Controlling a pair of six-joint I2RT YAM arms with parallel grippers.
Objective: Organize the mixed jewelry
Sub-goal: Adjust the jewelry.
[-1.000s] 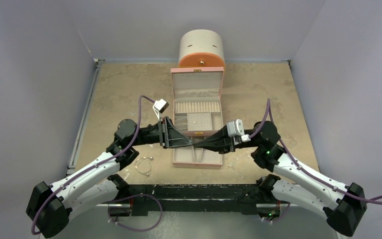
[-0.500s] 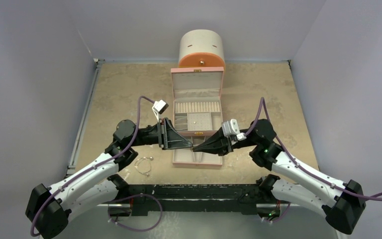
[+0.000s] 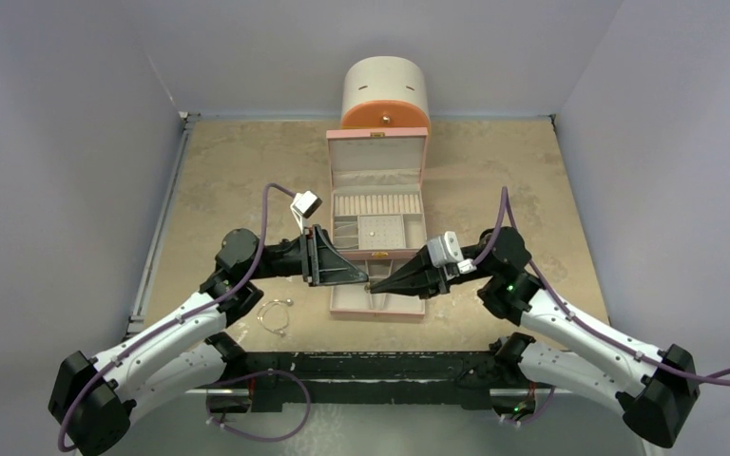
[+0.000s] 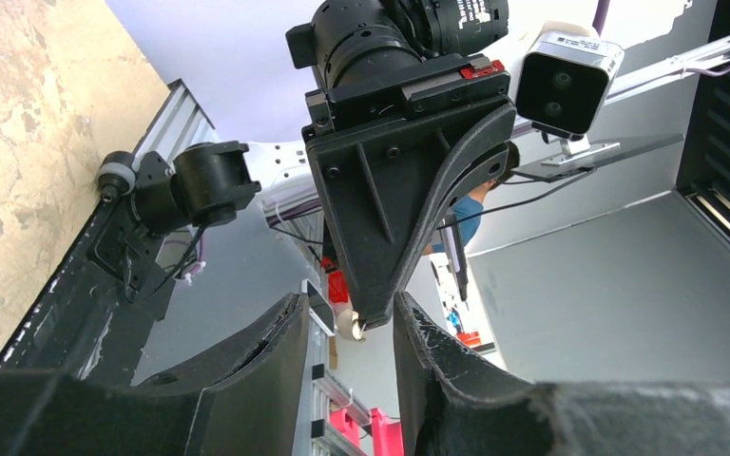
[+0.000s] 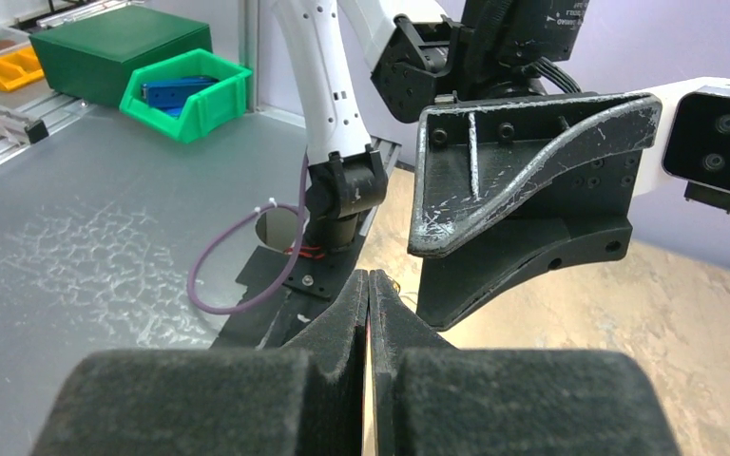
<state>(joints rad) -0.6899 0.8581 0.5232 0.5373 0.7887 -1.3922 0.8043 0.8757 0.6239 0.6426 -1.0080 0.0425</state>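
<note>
1. Our left pincer (image 4: 350,309) stands parted around the tip of the closed right pincer (image 5: 369,275), above the pink box (image 3: 377,302); any held piece is too small to tell.
2. The wire bangle (image 3: 274,315) lies unsorted on the surface (image 3: 228,180) beside our left arm (image 3: 181,328); we judge most is left.

One bench (image 3: 238,171) carries one pink box (image 3: 377,304), one round cabinet (image 3: 385,90) and one wire bangle (image 3: 273,316), with two arms (image 3: 166,334) over it, each bearing one hand: left hand (image 3: 361,275), right hand (image 3: 380,283).
</note>
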